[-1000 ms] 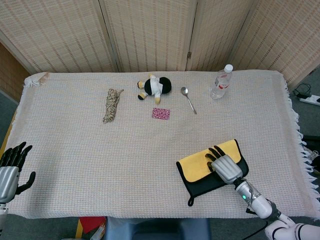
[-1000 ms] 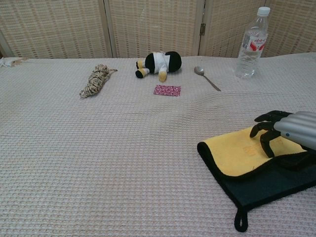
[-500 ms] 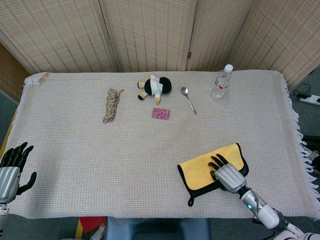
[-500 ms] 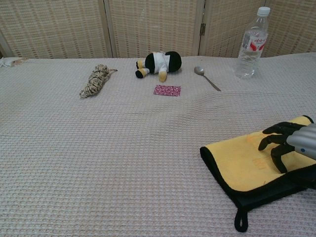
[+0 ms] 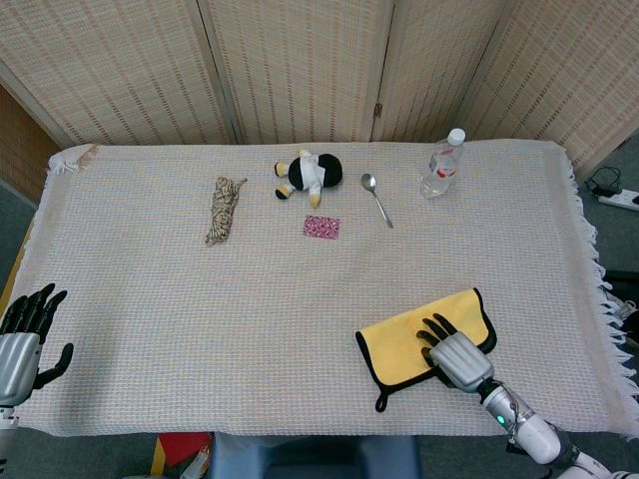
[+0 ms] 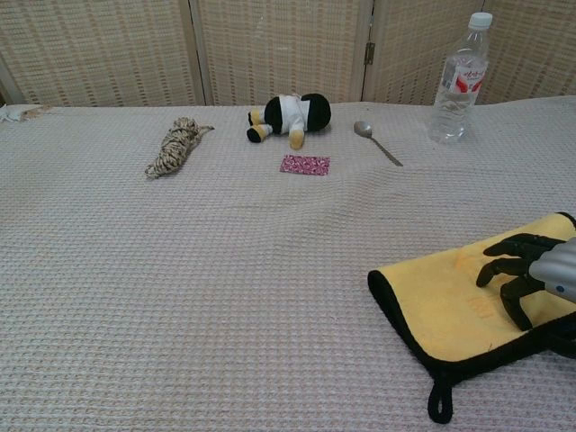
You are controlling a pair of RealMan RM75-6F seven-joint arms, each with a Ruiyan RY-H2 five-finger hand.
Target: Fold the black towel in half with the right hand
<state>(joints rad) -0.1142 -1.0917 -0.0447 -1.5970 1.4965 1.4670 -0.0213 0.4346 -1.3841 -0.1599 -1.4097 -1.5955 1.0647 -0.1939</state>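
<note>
The towel (image 5: pixel 399 337) lies folded near the table's front right, its yellow face up, with a black border and a black hanging loop (image 5: pixel 380 402) at its near corner. Only a thin black rim shows around the yellow layer (image 6: pixel 432 301). My right hand (image 5: pixel 454 354) rests flat on the yellow layer's near right part, fingers spread and pointing away from me. In the chest view that hand (image 6: pixel 533 272) touches the cloth with its dark fingertips (image 6: pixel 495 270). My left hand (image 5: pixel 22 334) hangs off the table's front left edge, fingers apart and holding nothing.
At the back of the table stand a water bottle (image 5: pixel 441 165), a spoon (image 5: pixel 375 197), a plush toy (image 5: pixel 311 174), a small pink patterned patch (image 5: pixel 321 227) and a coiled rope (image 5: pixel 226 208). A woven cloth (image 5: pixel 200 299) covers the table.
My right hand slid back toward the front edge over the towel. The yellow layer now covers more of the black side, leaving only a thin black rim. The left hand stayed put.
</note>
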